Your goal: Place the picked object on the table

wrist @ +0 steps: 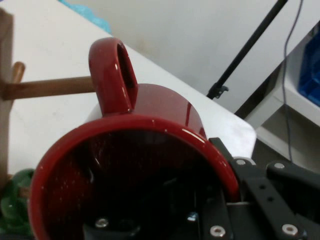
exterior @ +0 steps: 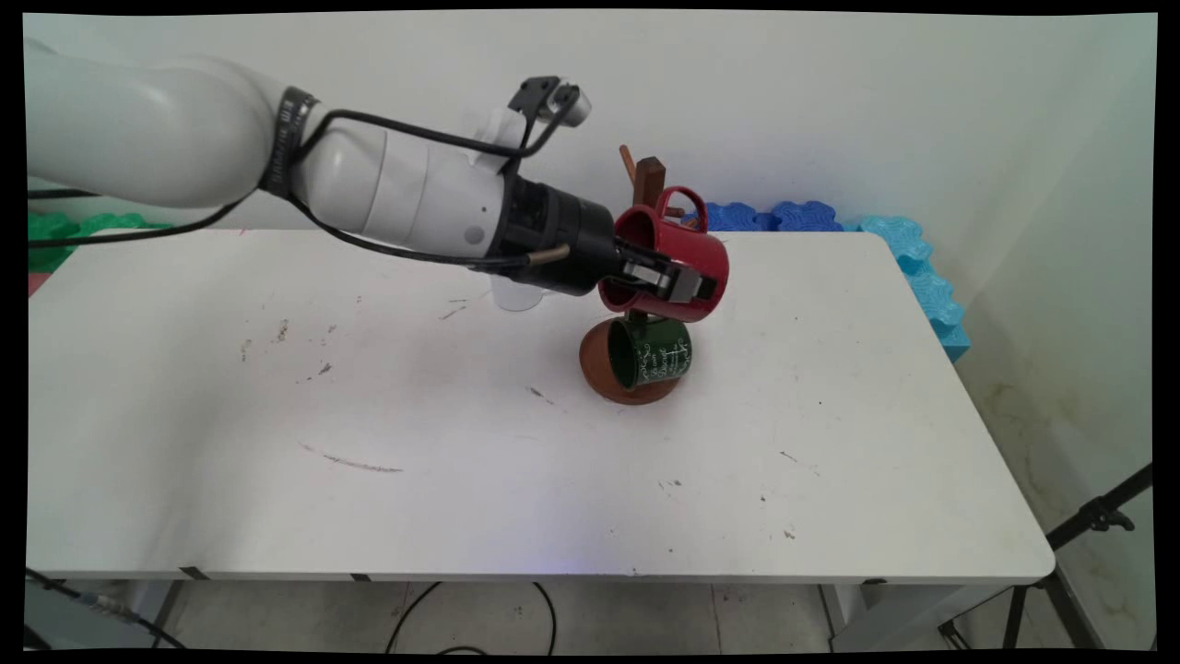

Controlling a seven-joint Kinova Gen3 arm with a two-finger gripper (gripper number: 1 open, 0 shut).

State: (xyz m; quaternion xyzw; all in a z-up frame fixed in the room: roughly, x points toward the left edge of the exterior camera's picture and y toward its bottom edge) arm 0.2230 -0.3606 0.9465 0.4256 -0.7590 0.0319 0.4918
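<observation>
My gripper [exterior: 678, 281] is shut on the wall of a red mug [exterior: 678, 254], held on its side above the table with its mouth toward the wrist. In the hand view the red mug [wrist: 135, 165] fills the picture, its handle [wrist: 115, 75] touching or nearly touching the tip of a wooden peg [wrist: 50, 87]. That peg belongs to a brown wooden mug tree [exterior: 651, 180] standing just behind the mug. A dark green mug [exterior: 653, 353] hangs low on the tree above its round base [exterior: 599, 369]; its green edge [wrist: 15, 210] shows at the hand view's lower left.
The white table [exterior: 461, 443] carries small scuff marks. Blue foam pieces [exterior: 913, 258] line the back right edge, green ones [exterior: 55, 231] sit at the back left. A black tripod [exterior: 1097, 521] stands off the right side. A pale translucent object [exterior: 518, 295] rests behind the wrist.
</observation>
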